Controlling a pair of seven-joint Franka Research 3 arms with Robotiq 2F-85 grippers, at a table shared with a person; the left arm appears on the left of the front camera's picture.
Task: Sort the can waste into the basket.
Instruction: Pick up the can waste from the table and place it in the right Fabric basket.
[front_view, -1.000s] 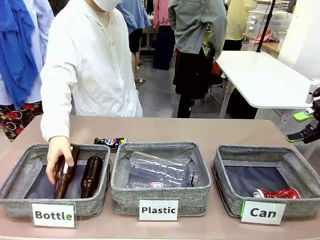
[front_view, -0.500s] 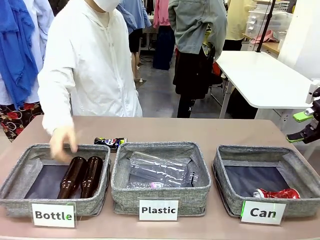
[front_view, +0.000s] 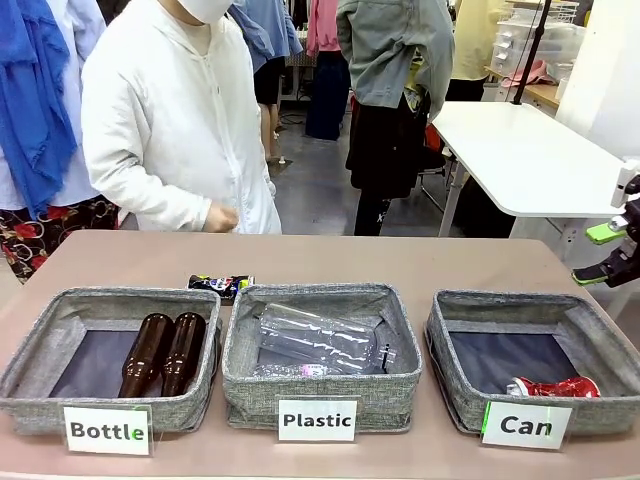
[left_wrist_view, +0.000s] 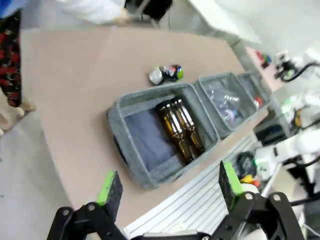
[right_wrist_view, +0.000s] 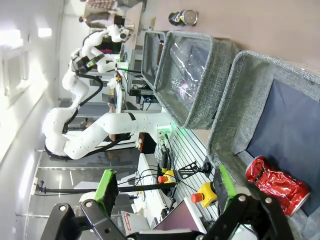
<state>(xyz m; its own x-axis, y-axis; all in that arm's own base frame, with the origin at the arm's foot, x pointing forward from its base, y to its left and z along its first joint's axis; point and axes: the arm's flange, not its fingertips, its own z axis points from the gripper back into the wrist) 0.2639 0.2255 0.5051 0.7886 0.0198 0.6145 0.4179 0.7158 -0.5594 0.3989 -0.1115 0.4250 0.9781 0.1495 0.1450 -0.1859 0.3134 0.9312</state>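
Grey woven Can basket (right_wrist_view: 227, 115) lies directly ahead of the right gripper (right_wrist_view: 165, 182), its near rim unobstructed, with the crushed red can (right_wrist_view: 277, 185) inside. The black can (right_wrist_view: 182, 18) lies farther ahead on open table (right_wrist_view: 250, 20). The right gripper and left gripper (left_wrist_view: 169, 182) are both spread wide, holding nothing.

- From the front I see bright, even light; the table (front_view: 400, 260) is sharp, shadows faint.
- My left wrist view is blurred throughout, washed out at right.
- My right wrist view glares white at left.

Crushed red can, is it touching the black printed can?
Apart. Front view: crushed red can inside grey fabric Can basket; black printed can on the brown table.
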